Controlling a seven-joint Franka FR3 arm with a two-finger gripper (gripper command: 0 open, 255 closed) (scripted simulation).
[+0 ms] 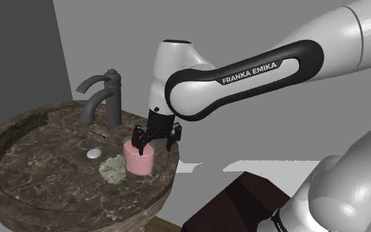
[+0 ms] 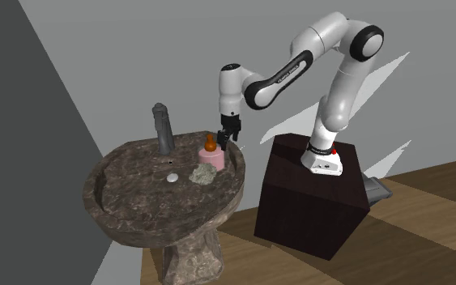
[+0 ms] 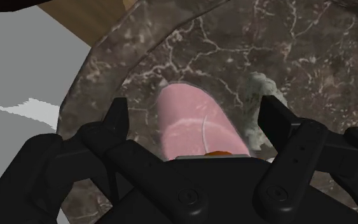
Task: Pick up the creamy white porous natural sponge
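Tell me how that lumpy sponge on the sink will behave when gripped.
The sponge looks lumpy and porous, so it probably squashes and feels light. Its rough, irregular surface should resist slipping or rolling. It lies close beside the pink bottle, which a sideways push might nudge.

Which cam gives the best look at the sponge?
Shoulder view: the sponge lies whole and unblocked on the sink, beside the pink bottle. The second exterior view shows the sponge from farther off; in the wrist view the sponge sits partly behind a black finger.
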